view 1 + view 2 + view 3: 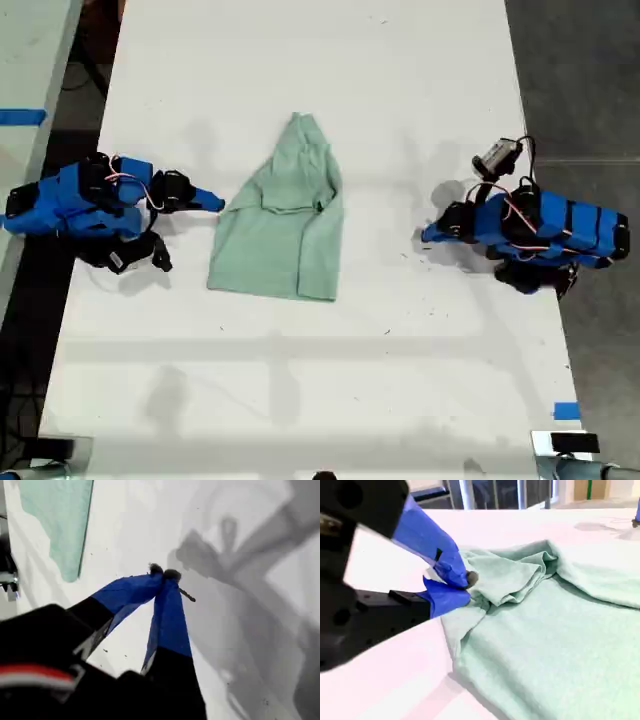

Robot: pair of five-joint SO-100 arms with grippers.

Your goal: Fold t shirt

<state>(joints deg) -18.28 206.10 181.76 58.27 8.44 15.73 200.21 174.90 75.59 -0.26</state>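
The shirt (pixel 280 225) lies on the white table (pixel 420 100), a little left of centre in the exterior view. It is pale mint green, wide and straight along its lower edge, and narrows to a bunched point toward the top of that view. A folded flap crosses its middle, leaving a rumpled ridge.

At the exterior view's left, my second gripper (pixel 212 203) reaches in low over the table and meets the shirt's edge about halfway up. In the second wrist view the second gripper (pixel 462 591) has its blue tips drawn close together against a fold of cloth at the shirt's (pixel 555 625) edge; they look pinched on the fabric, though the contact itself is partly hidden by the upper finger.

At the exterior view's right, my first gripper (pixel 428 236) sits low over bare table, well apart from the shirt. In the first wrist view the first gripper (pixel 164 573) has its two blue fingers meeting at the tips, holding nothing, with a corner of the shirt (pixel 60 515) showing farther off.

Blue tape (pixel 566 410) marks the table's lower right in the exterior view.
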